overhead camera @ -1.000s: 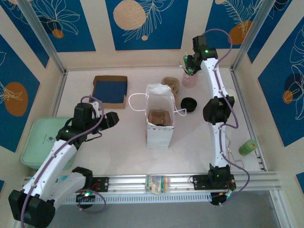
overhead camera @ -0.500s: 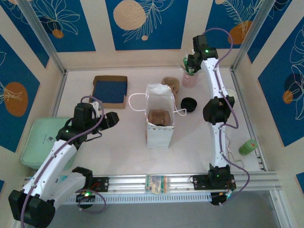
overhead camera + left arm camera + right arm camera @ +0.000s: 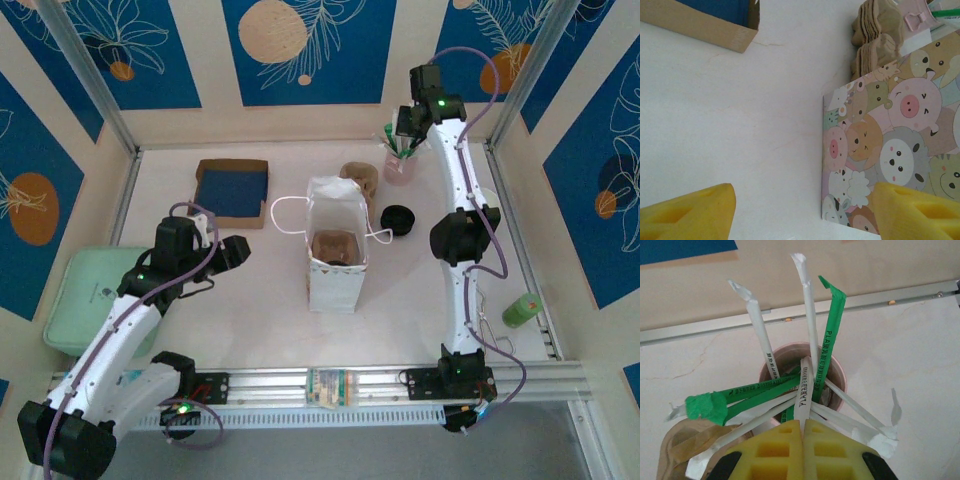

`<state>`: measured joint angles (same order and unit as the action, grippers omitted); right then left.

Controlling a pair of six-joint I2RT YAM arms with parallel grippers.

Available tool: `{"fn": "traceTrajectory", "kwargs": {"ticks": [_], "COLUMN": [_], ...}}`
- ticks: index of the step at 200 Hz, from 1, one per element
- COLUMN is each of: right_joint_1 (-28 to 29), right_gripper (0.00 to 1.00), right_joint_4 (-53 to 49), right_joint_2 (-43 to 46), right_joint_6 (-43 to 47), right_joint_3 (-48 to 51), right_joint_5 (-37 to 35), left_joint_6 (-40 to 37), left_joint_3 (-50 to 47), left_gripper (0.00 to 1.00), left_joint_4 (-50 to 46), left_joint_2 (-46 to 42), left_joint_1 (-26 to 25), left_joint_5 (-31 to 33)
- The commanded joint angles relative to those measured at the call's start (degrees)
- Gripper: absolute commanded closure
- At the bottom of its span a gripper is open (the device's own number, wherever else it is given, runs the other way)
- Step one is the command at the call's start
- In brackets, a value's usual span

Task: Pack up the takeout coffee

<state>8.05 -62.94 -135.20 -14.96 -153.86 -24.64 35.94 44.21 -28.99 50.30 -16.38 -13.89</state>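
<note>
The white paper bag (image 3: pixel 337 285) stands open mid-table. Inside it lies a tan shape with a dark edge (image 3: pixel 337 250); I cannot tell whether that is the takeout coffee. My right gripper (image 3: pixel 402 140) hangs over the pink cup of wrapped straws (image 3: pixel 399 168) at the back right. In the right wrist view the gripper (image 3: pixel 803 422) is shut on a white wrapped straw (image 3: pixel 805 382) that rises from the pink cup (image 3: pixel 835 372). My left gripper (image 3: pixel 235 252) is open and empty, left of the bag. Its yellow fingers (image 3: pixel 690 212) frame mostly bare table, with the bag's cartoon-animal side (image 3: pixel 890 150) toward the right.
A loose black lid (image 3: pixel 398 219) lies right of the bag, and a tan paper stack (image 3: pixel 358 178) behind it. A cardboard tray with blue lining (image 3: pixel 232 190) sits back left. A green tray (image 3: pixel 85 300) is off the left edge, a green can (image 3: pixel 520 310) at the right.
My right gripper has shut on the white straw and lifted a little up and back over the pink cup. The left arm and the bag have not moved.
</note>
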Motion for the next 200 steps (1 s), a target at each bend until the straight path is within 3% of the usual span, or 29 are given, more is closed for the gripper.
{"fn": "traceTrajectory", "kwargs": {"ticks": [1,160,200], "right_joint_1": [0.51,1.05,1.15], "right_gripper": [0.96,0.96,0.84], "right_joint_4": [-0.96,-0.83,-1.46], "right_joint_2": [3.24,4.07,4.01], "right_joint_6": [0.96,0.28,0.42], "right_joint_3": [-0.79,8.55,8.16], "right_joint_5": [-1.1,-1.03,-2.17], "left_joint_6": [-0.22,-0.23,-0.3], "left_joint_3": [1.76,2.63,2.66], "left_gripper": [0.27,0.27,0.27], "left_joint_4": [-0.45,-0.36,-0.23], "left_joint_2": [-0.68,-0.28,-0.13], "left_joint_1": [0.5,0.52,0.53], "left_joint_5": [0.0,-0.44,-0.61]}}
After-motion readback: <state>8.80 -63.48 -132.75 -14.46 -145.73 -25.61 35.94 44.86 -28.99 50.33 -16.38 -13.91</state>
